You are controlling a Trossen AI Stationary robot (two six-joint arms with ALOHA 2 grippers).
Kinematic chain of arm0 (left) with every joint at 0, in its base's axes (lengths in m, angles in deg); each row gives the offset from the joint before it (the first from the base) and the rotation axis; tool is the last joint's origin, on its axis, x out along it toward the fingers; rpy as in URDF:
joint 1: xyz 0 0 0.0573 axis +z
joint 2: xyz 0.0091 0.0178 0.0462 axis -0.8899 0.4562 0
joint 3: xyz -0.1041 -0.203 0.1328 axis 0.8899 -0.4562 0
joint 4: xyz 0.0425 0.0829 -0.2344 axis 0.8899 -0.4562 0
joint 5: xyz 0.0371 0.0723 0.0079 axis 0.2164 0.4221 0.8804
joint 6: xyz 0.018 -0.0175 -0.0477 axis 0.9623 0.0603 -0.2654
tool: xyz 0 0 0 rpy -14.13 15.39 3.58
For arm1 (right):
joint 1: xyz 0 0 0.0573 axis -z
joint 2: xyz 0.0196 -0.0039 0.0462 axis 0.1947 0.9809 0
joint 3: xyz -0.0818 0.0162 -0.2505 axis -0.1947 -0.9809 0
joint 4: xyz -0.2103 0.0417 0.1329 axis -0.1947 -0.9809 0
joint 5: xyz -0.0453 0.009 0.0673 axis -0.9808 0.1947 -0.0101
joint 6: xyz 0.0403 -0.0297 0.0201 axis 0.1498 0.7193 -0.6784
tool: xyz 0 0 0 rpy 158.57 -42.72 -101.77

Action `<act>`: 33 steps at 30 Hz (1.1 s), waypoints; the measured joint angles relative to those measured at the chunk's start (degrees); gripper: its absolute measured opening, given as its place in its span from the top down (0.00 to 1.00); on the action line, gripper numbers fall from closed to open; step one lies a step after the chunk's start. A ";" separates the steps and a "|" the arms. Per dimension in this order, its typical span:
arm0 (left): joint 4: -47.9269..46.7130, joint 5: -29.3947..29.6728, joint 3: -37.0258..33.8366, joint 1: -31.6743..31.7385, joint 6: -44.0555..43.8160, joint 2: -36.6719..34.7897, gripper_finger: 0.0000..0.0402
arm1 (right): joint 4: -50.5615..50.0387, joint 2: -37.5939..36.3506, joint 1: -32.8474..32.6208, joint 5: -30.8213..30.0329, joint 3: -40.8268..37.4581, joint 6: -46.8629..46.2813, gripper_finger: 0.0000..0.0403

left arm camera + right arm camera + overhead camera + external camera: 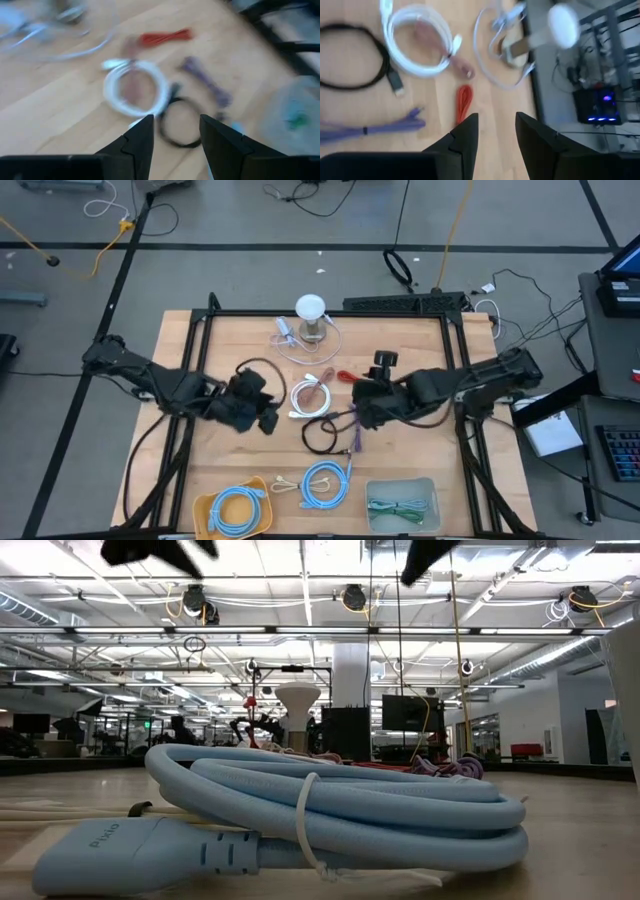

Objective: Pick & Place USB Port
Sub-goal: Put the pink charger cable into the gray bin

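Several bundled cables lie flat on the wooden table (200, 360): a white coil (309, 395), a red bundle (346, 377), a black loop (320, 436) and a purple bundle (352, 436). Which thing is the USB port I cannot tell. My left gripper (265, 418) hovers left of the white coil (135, 90), open, with nothing between its fingers (137, 145). My right gripper (362, 394) hovers right of the red bundle (464, 102), open and empty as well. The black loop (181, 122) shows beyond the left gripper's fingers.
A white round-topped stand (311, 314) with a loose white cable stands at the far middle. Near the front edge are a yellow tray (208, 510) with a blue coil, a loose blue coil (325, 484) and a clear tray (428, 488) with a green cable.
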 joint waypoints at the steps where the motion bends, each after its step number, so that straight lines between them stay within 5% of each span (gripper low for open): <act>1: -3.04 -1.91 0.00 2.06 -1.74 0.73 0.60 | 0.95 -0.20 0.68 0.42 -1.97 0.26 0.69; 6: -10.58 -9.03 -1.43 9.80 -4.60 4.95 0.60 | 5.63 -0.62 1.98 1.60 -9.83 0.35 0.69; 16: 17.95 -19.48 -9.49 19.82 9.90 12.73 0.60 | 15.75 -4.64 1.78 1.75 -12.87 -5.99 0.69; 26: 23.50 -21.94 -8.55 24.88 25.34 22.36 0.60 | 24.41 -14.28 0.37 5.86 -12.84 -11.87 0.69; 33: 32.65 -22.60 -8.46 26.08 29.98 22.64 0.60 | 22.00 -15.63 -1.25 5.63 -12.93 -13.71 0.71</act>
